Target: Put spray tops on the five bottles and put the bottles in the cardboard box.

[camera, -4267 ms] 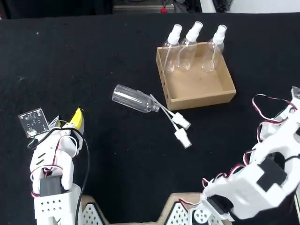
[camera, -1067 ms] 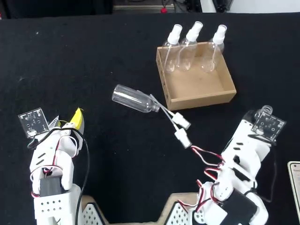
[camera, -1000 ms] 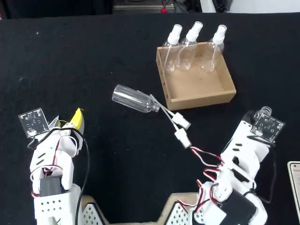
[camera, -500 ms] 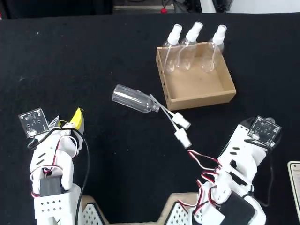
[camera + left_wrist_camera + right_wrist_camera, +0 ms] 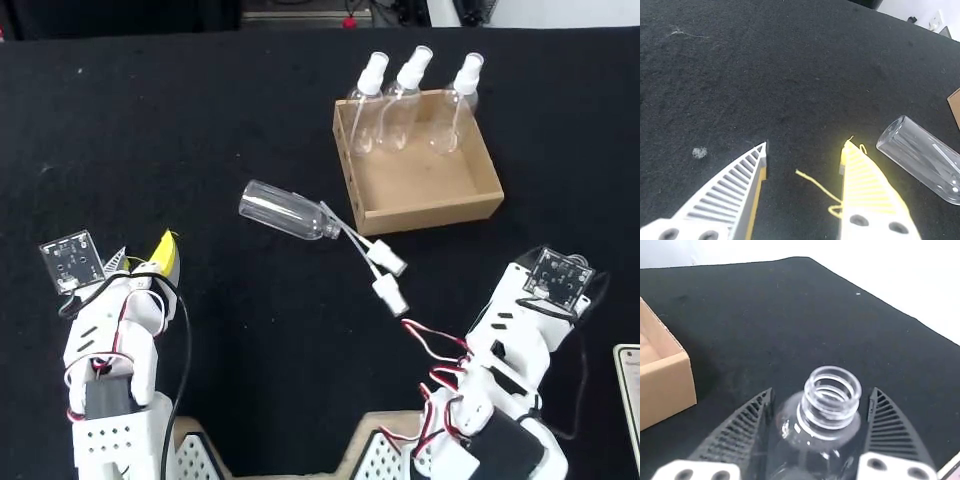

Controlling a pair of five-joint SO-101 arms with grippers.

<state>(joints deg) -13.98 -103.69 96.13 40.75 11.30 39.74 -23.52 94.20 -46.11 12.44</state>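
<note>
Fingers (image 5: 735, 435) of the right gripper (image 5: 822, 391) are pressing on both sides of an open-necked bottle (image 5: 833, 389), clamping it upright with its threaded mouth bare. In the high view the right arm (image 5: 515, 335) is standing at the near right of the black table (image 5: 180, 120). Its wrist board (image 5: 558, 275) is sitting near the cardboard box (image 5: 480, 205), off that box's near right corner. About four seconds ago this arm was folded away at the table's right edge. A second ago it was already stretched toward the box, and now its wrist is showing in nearly the same place as it did then.

The left gripper (image 5: 805, 150) is hanging over bare cloth with its two fingers spread apart and nothing between them. The left arm (image 5: 115, 340) is staying exactly where it was in every earlier frame. Near its yellow finger the lying bottle (image 5: 920, 160) is resting on its side, uncapped, between the left arm and the box. Two spray tops (image 5: 385, 258) are lying loose just beyond its neck, their thin tubes reaching toward the bottle's mouth. Neither they nor the bottle are showing any shift from before. Three capped bottles (image 5: 400, 105) are standing in a row inside the box against its far wall, as they were earlier.
</note>
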